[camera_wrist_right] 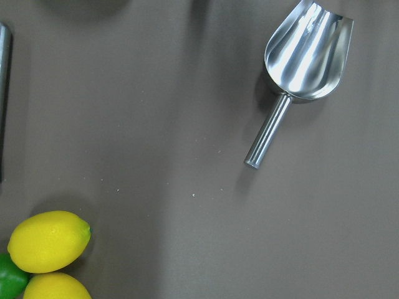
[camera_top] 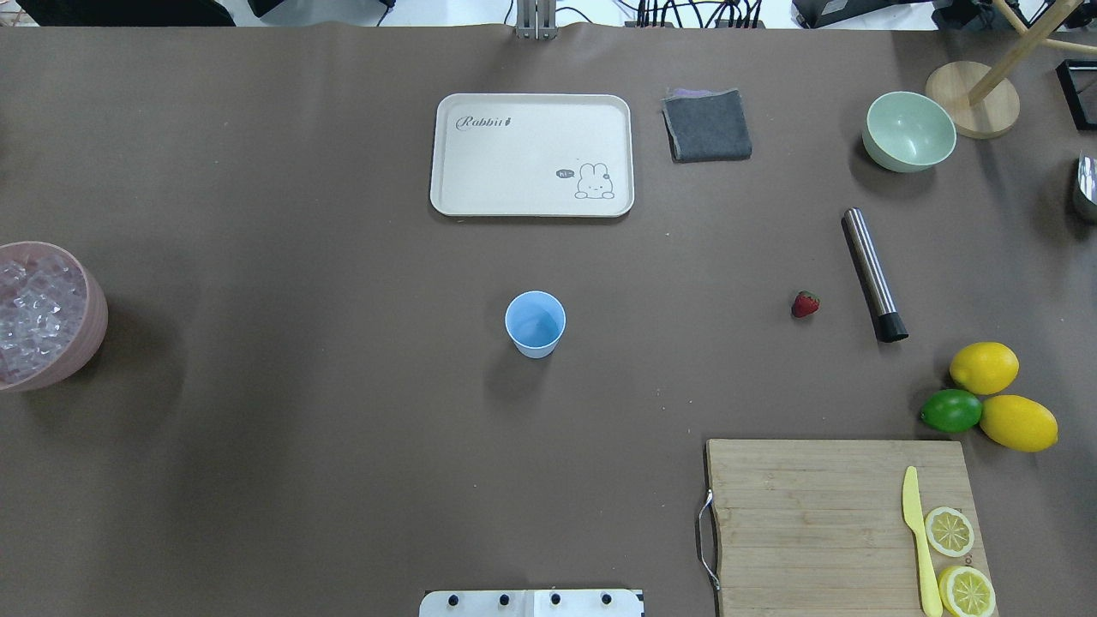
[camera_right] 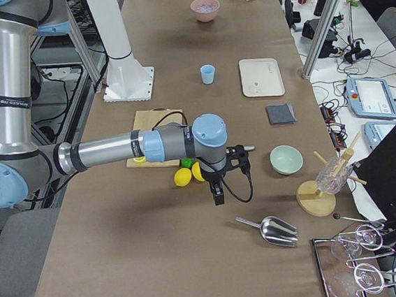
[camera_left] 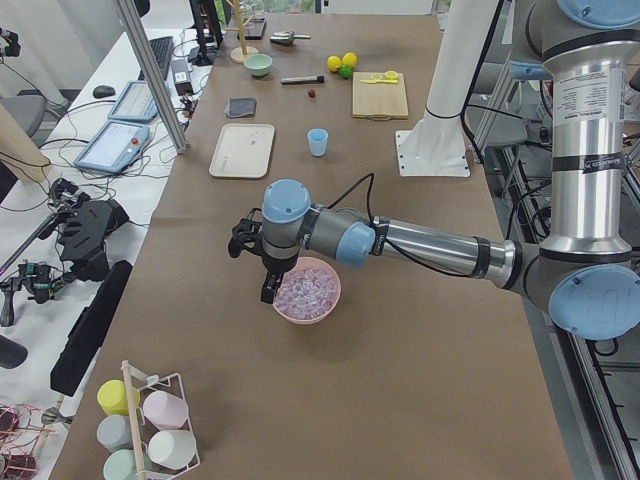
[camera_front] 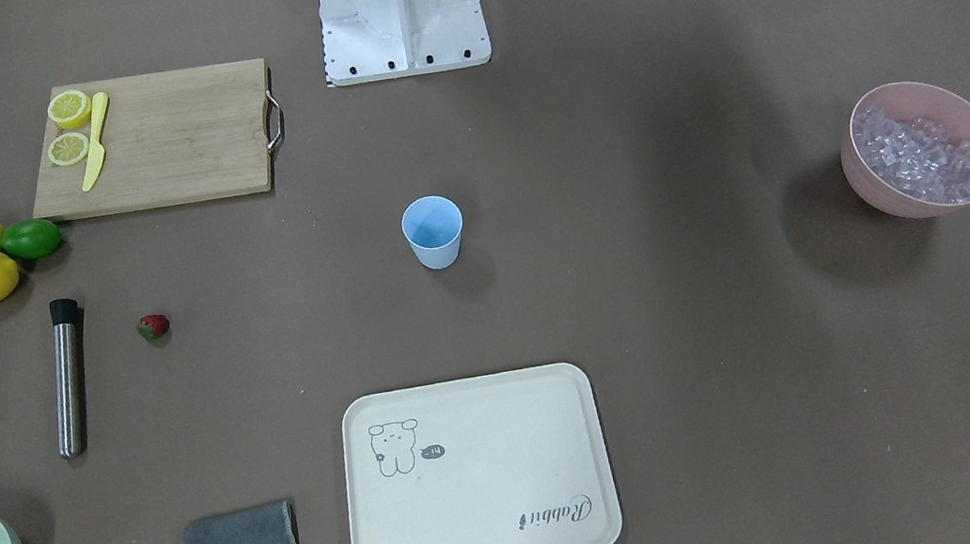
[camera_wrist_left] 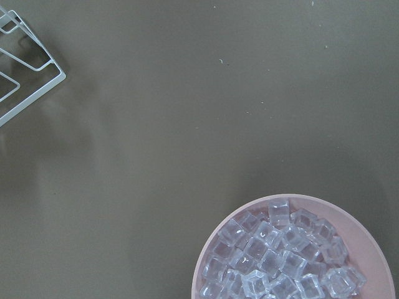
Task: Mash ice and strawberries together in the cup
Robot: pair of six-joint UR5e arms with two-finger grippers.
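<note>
Standing upright mid-table in the overhead view, the cup (camera_top: pixel 535 324) has the strawberry (camera_top: pixel 805 304) well apart at three o'clock and the ice (camera_top: pixel 30 317) heaped in a pink bowl (camera_top: pixel 92 330) at nine, while the left gripper (camera_left: pixel 268 292) near that bowl and the right gripper (camera_right: pixel 218 197) near the lemons (camera_right: pixel 182 177) cannot be judged open or closed.

The blue cup (camera_front: pixel 433 232) stands in the middle of the brown surface (camera_front: pixel 692 328). The red strawberry (camera_front: pixel 153 327) lies far to one side. The ice (camera_front: pixel 919 150) fills a pink bowl (camera_front: pixel 867 185) far across.
</note>
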